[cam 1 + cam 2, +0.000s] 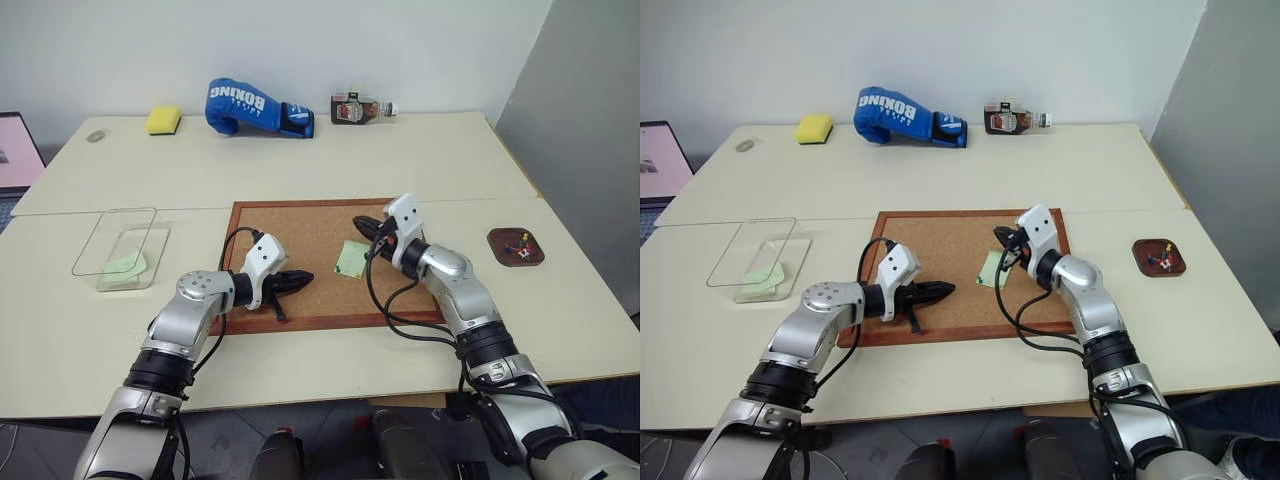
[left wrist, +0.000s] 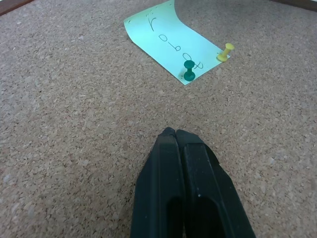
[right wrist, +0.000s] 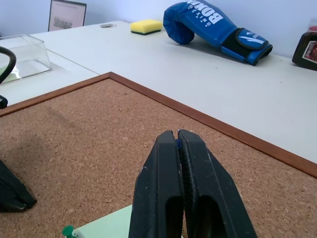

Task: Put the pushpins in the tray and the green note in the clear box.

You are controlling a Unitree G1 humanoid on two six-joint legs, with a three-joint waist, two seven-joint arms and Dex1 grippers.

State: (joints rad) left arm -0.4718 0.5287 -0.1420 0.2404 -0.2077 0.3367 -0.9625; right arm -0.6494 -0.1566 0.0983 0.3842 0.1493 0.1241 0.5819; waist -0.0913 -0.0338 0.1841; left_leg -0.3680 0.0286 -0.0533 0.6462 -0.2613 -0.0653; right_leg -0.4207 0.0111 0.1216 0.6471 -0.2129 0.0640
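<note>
Two pincers: both are seen over the cork board, which lies at the middle of the tabletop.
Left pincer: clenched with nothing between its fingers, low over the near left part of the board, aimed toward the right.
Right pincer: pressed shut above the far edge of the green note; in the right wrist view a speck of blue is glimpsed between the fingertips, but what it is cannot be told.
Green note: pinned on the board right of centre, its far edge curled up, handwriting on its face.
Pushpins on the note: a green pushpin and a yellow pushpin are stuck at two neighbouring corners.
Tray: set on the tabletop well to the right of the board, with several coloured pushpins inside it.
Clear box: placed left of the board, well apart from it; another pale green note is seen inside, at the near end.
Far side of the tabletop: a yellow sponge, a blue boxing glove and a dark bottle lying on its side are lined up near the wall, from left to right.
Far left corner: a small round object is noted, too small to be named.
</note>
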